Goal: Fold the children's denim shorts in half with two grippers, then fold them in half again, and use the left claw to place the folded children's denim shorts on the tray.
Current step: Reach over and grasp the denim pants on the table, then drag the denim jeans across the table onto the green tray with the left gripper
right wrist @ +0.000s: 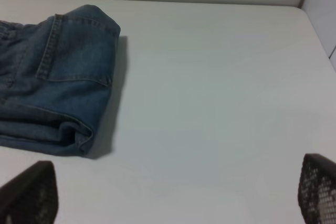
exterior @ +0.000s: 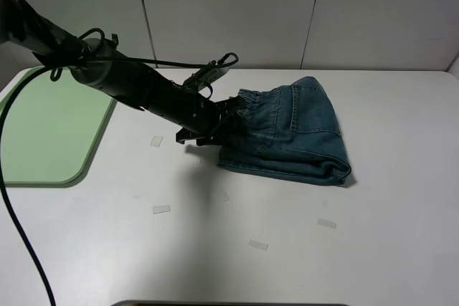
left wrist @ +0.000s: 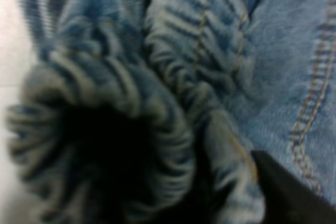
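The children's denim shorts [exterior: 294, 134] lie folded into a thick bundle right of the table's middle, with the gathered waistband facing left. My left gripper [exterior: 215, 125] reaches in from the left and sits on that waistband edge. In the left wrist view the bunched waistband [left wrist: 157, 87] fills the picture and one black finger [left wrist: 289, 192] presses against the denim, so the gripper looks shut on the shorts. The right wrist view shows the shorts [right wrist: 58, 87] from the other side, well apart from my right gripper [right wrist: 173, 198], which is open and holds nothing. The pale green tray [exterior: 50, 134] lies at the table's left edge.
Several small tape strips lie on the white table, such as one strip [exterior: 156, 141] by the tray and another strip [exterior: 327, 223] near the front. A black cable [exterior: 14, 213] hangs from the left arm over the tray's near side. White wall panels stand behind the table.
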`<state>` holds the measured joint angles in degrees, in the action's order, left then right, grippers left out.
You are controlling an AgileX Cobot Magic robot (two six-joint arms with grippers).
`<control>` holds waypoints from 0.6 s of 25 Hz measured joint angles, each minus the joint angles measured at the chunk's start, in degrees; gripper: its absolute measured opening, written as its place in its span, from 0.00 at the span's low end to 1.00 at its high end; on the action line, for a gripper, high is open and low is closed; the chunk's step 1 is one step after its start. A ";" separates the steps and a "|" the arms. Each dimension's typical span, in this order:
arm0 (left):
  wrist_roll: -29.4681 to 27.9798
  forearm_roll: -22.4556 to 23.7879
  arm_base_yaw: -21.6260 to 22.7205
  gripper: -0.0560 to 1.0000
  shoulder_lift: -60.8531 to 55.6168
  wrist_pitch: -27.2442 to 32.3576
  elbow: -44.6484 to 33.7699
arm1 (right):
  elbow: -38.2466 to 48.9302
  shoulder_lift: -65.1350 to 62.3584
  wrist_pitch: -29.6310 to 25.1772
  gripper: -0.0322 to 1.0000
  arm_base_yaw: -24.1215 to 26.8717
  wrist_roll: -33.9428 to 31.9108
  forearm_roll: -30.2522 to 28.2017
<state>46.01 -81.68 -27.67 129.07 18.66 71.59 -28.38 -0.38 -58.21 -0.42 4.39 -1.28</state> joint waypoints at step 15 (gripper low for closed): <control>-0.14 7.02 -0.18 0.28 0.11 -1.44 -0.05 | 0.00 0.00 0.00 0.70 0.00 0.00 0.00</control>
<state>45.87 -74.66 -27.85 129.19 17.22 71.54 -28.38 -0.38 -58.21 -0.42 4.39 -1.28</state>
